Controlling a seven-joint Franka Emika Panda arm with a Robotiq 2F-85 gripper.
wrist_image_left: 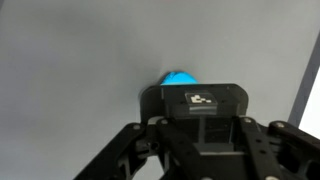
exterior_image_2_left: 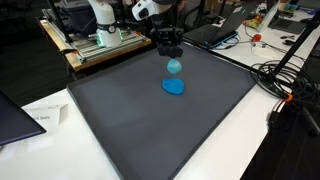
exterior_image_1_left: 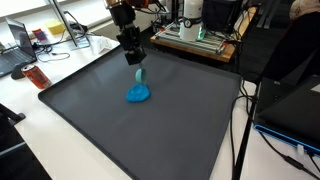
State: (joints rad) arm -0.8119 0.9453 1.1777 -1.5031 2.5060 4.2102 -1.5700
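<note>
My gripper [exterior_image_1_left: 137, 62] hangs over the far middle of a dark grey mat [exterior_image_1_left: 120, 130] and also shows in an exterior view [exterior_image_2_left: 171, 55]. Its fingers look shut on a small light teal object [exterior_image_1_left: 139, 75], which hangs just under the fingertips [exterior_image_2_left: 174, 67] clear of the mat. Directly below lies a brighter blue rounded object [exterior_image_1_left: 138, 95] flat on the mat [exterior_image_2_left: 174, 86]. In the wrist view the closed fingertips [wrist_image_left: 193, 100] hide most of what is under them. Only a blue edge [wrist_image_left: 180, 76] peeks out beyond them.
The mat lies on a white table [exterior_image_2_left: 270, 140]. Behind it stands a wooden platform with equipment [exterior_image_1_left: 195, 40]. A laptop [exterior_image_1_left: 18, 55] and a red item [exterior_image_1_left: 36, 76] sit off one side, cables [exterior_image_2_left: 285, 80] off another. A dark laptop corner [exterior_image_2_left: 15, 120] lies near the mat.
</note>
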